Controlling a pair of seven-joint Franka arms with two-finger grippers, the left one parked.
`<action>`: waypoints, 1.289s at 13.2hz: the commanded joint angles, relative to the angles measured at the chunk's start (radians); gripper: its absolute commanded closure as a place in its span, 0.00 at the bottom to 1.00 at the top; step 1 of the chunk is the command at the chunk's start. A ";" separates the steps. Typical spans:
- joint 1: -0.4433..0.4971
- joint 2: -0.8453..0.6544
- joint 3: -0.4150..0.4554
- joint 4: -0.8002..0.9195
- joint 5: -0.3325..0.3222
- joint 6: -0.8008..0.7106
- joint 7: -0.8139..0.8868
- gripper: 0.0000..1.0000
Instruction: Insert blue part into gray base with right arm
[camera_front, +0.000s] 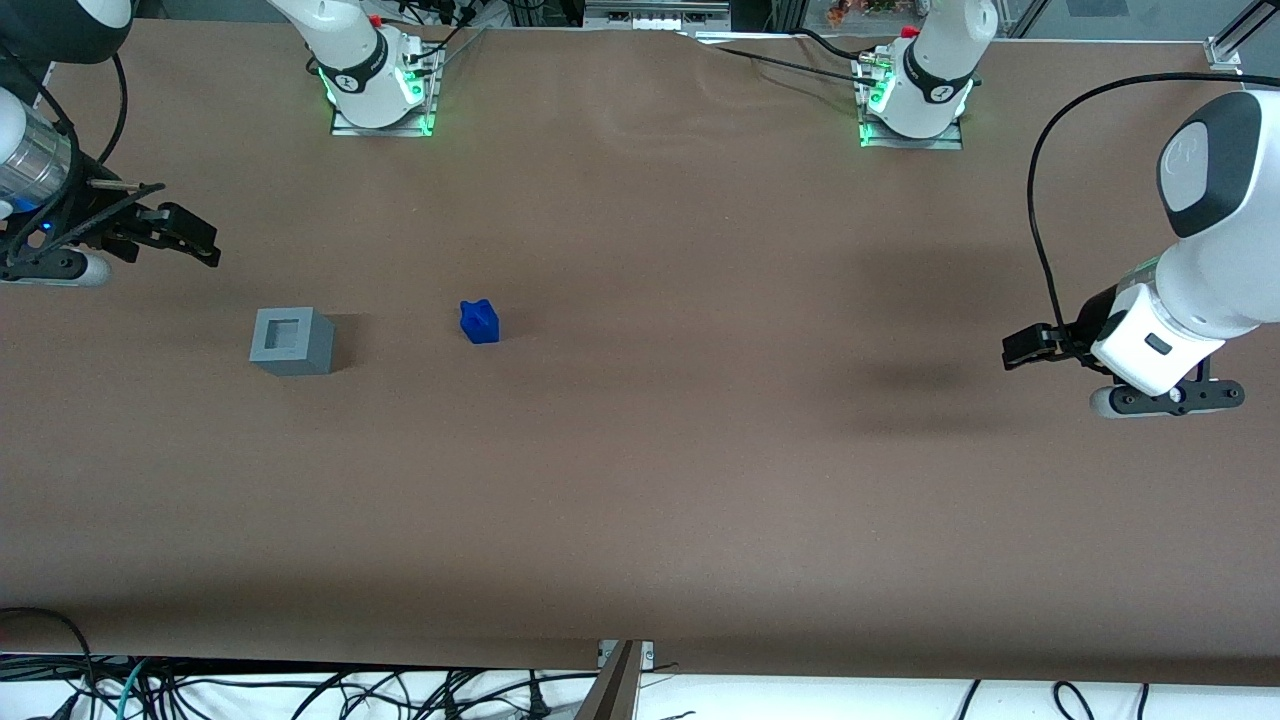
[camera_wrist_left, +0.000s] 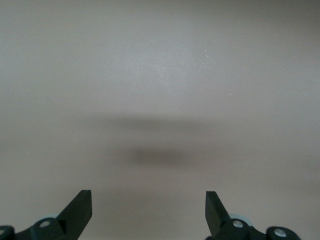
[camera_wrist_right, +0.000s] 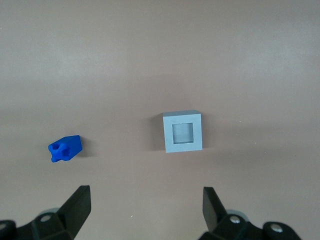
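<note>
The white right arm with black joint bands and a silver wrist cuff (camera_front: 30, 165) reaches in at the working arm's end of the brown counter (camera_front: 640, 480). Its black two-finger hand (camera_front: 190, 240) is raised above the surface, farther from the front camera than the light-gray plastic cube base (camera_front: 291, 340). The hand (camera_wrist_right: 145, 207) is open, with both fingers (camera_wrist_right: 79, 205) spread wide and nothing between them.

The gray base sits upright on the counter, its square socket facing up. The small bright-blue plastic block (camera_front: 479, 322) rests beside the base, toward the parked arm's end, well apart from it.

The right wrist view shows the socket (camera_wrist_right: 183, 132) of the base (camera_wrist_right: 183, 132) as vacant, and the blue block (camera_wrist_right: 65, 148) tipped on its side, bumps facing sideways. The front view alone shows the arm's pose.
</note>
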 joint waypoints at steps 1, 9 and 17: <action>0.002 -0.014 -0.005 -0.009 0.009 -0.006 -0.010 0.01; 0.000 -0.014 -0.005 -0.009 0.009 -0.021 -0.007 0.01; 0.006 0.024 0.082 -0.075 0.008 0.011 0.011 0.01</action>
